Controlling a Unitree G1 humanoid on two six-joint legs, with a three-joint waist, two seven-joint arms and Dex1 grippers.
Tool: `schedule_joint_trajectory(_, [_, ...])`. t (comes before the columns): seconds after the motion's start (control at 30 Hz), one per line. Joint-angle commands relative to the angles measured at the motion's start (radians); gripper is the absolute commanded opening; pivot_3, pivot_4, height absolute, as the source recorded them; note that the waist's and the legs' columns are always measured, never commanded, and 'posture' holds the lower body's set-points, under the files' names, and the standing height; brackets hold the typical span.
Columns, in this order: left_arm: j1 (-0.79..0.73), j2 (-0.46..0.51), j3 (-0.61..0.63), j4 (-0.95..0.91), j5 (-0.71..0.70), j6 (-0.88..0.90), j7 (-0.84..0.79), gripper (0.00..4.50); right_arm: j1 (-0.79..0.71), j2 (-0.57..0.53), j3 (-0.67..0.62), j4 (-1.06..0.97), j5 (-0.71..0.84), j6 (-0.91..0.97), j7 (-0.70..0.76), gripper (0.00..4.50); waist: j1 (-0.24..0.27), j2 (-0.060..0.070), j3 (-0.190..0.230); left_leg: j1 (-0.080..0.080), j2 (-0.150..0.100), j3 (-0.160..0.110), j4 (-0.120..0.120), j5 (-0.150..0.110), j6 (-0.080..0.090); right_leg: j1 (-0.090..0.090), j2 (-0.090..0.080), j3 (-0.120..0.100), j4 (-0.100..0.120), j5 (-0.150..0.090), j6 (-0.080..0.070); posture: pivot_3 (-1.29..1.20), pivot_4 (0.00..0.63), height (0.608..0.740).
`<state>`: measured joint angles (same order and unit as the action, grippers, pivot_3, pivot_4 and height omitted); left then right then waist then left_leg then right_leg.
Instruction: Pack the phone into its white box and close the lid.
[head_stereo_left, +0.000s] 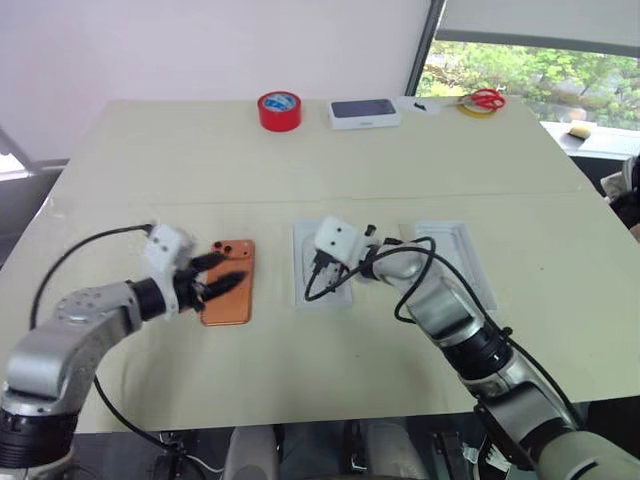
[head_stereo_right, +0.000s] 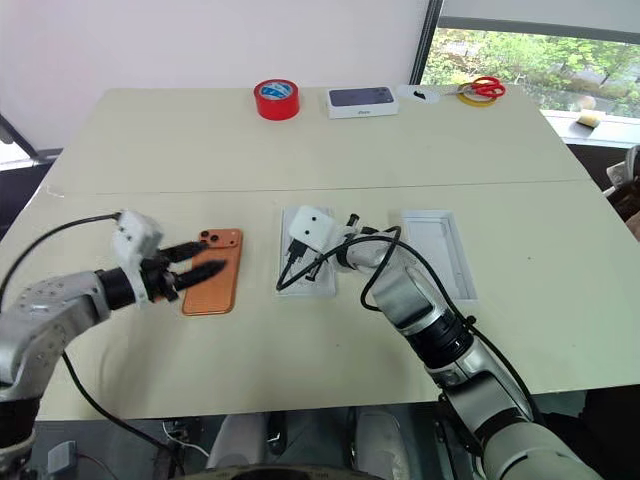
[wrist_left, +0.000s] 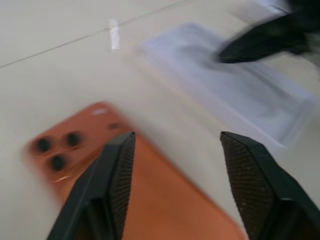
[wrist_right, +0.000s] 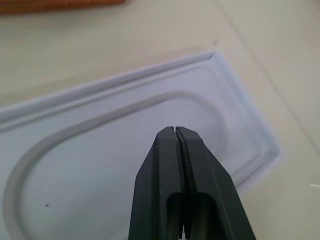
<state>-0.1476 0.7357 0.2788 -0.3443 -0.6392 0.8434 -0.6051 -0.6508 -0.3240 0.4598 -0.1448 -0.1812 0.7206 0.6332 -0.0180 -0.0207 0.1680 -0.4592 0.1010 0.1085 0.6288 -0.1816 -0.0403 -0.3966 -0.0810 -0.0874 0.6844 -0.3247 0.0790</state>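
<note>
The counter (head_stereo_left: 300, 170) carries everything: a red tape roll (head_stereo_left: 279, 110), a closed white box with a dark top (head_stereo_left: 365, 113) and scissors (head_stereo_left: 485, 99) along its far edge, and the task's pieces in a row nearer the front edge. Toward the right side lies the lid (head_stereo_left: 457, 262), its long axis running front to back. In the middle lies a flat white tray with an oval recess (wrist_right: 125, 150); the right pincer (wrist_right: 176, 132), pressed shut on nothing, hovers over it. Left of that lies the phone (head_stereo_left: 228, 283), back up, lenses at its far end, long axis also front to back. The left pincer (head_stereo_left: 222, 272) sits over the phone's left long edge, spread wide and holding nothing, pointing across the short width. The left arm is plainly nearer, so the pickup looks like its job.
</note>
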Motion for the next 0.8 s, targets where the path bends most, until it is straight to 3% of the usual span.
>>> schedule_joint_trajectory(0.03, [-0.006, 0.025, 0.083, 0.023, -0.028, 0.099, 0.052, 4.48, -0.043, 0.049, -0.009, -0.046, 0.024, 0.007, 0.004, 0.0, -0.002, 0.0, 0.0, 0.0, 0.0, 0.0, 0.0, 0.0, 0.0, 0.0, 0.0, 0.0, 0.0, 0.0, 0.0, 0.0, 0.15, 0.73])
schedule_joint_trajectory(0.13, [-0.019, 0.037, 0.087, 0.064, -0.032, 0.214, 0.095, 4.48, -0.075, 0.079, 0.042, -0.016, 0.013, 0.0, 0.023, 0.0, 0.0, 0.0, 0.0, 0.0, 0.0, 0.0, 0.0, 0.0, 0.0, 0.0, 0.0, 0.0, 0.0, 0.0, 0.0, 0.0, 0.15, 0.73])
schedule_joint_trajectory(0.23, [-0.084, -0.014, 0.15, 0.139, -0.097, 0.396, 0.167, 4.48, -0.106, 0.117, 0.087, 0.022, 0.021, 0.006, 0.055, 0.0, 0.007, 0.0, 0.0, 0.0, 0.0, 0.0, 0.001, 0.0, 0.0, 0.0, 0.0, 0.0, 0.0, 0.0, 0.0, 0.0, 0.15, 0.73])
schedule_joint_trajectory(0.33, [-0.086, 0.001, 0.12, 0.124, -0.113, 0.503, 0.161, 4.48, -0.128, 0.142, 0.136, 0.069, 0.016, 0.01, 0.088, 0.0, 0.004, -0.002, -0.001, 0.0, 0.0, -0.001, 0.001, 0.0, 0.0, 0.001, 0.0, -0.001, 0.0, 0.0, 0.0, 0.0, 0.15, 0.73])
schedule_joint_trajectory(0.5, [-0.132, -0.081, 0.137, 0.129, -0.18, 0.696, 0.173, 4.48, -0.172, 0.191, 0.196, 0.183, -0.01, -0.011, 0.096, 0.0, 0.005, -0.002, -0.001, 0.0, 0.0, -0.001, 0.001, 0.0, 0.0, 0.001, -0.001, -0.001, 0.0, 0.0, 0.0, 0.0, 0.15, 0.73])
schedule_joint_trajectory(0.8, [-0.136, -0.218, 0.127, 0.078, -0.26, 0.771, 0.214, 4.48, -0.18, 0.181, 0.27, 0.241, -0.086, -0.068, 0.11, 0.0, 0.008, 0.0, -0.003, 0.004, -0.001, -0.001, 0.001, 0.0, 0.0, 0.005, -0.002, -0.001, 0.0, 0.0, 0.0, 0.0, 0.15, 0.73])
